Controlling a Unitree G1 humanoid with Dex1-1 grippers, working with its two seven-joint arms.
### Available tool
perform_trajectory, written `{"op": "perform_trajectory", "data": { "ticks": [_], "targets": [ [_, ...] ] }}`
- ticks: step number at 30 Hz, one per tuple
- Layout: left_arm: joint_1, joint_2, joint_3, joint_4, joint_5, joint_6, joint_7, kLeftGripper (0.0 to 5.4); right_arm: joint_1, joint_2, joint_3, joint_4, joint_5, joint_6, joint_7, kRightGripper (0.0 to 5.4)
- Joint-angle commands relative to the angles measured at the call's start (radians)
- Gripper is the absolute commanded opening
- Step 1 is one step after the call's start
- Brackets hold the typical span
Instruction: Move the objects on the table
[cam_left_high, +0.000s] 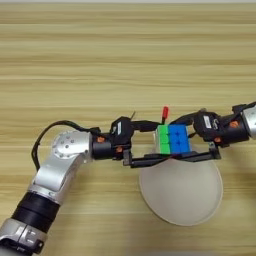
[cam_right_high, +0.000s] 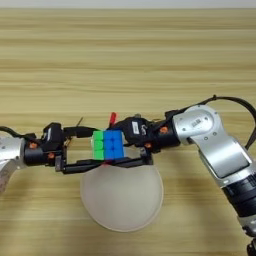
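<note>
Both claws, left (cam_left_high: 150, 145) and right (cam_left_high: 197, 145), clamp cube (cam_left_high: 173, 139) above plate (cam_left_high: 181, 192); pen (cam_left_high: 165, 113) behind.

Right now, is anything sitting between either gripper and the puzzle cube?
Nothing visible. The puzzle cube sits directly between the left gripper and the right gripper, both closed in on it from opposite sides above the far rim of the cream plate. A red-capped pen pokes up just behind the cube.
</note>
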Motion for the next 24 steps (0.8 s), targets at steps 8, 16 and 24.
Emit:
{"op": "perform_trajectory", "data": {
  "ticks": [8,16,24],
  "targets": [
    [-0.021,-0.008,0.002,0.006,0.006,-0.008,0.004,3.34,-0.027,0.002,0.007,0.007,-0.003,0.003,0.001,3.32],
    [-0.020,-0.013,0.006,0.015,0.008,-0.013,0.009,3.29,-0.032,0.009,0.006,0.018,-0.008,-0.001,-0.012,4.28],
    [-0.017,-0.020,0.010,0.020,0.009,-0.018,0.012,3.29,-0.029,0.005,0.003,0.012,-0.003,0.000,-0.018,5.07]
  ]
}}
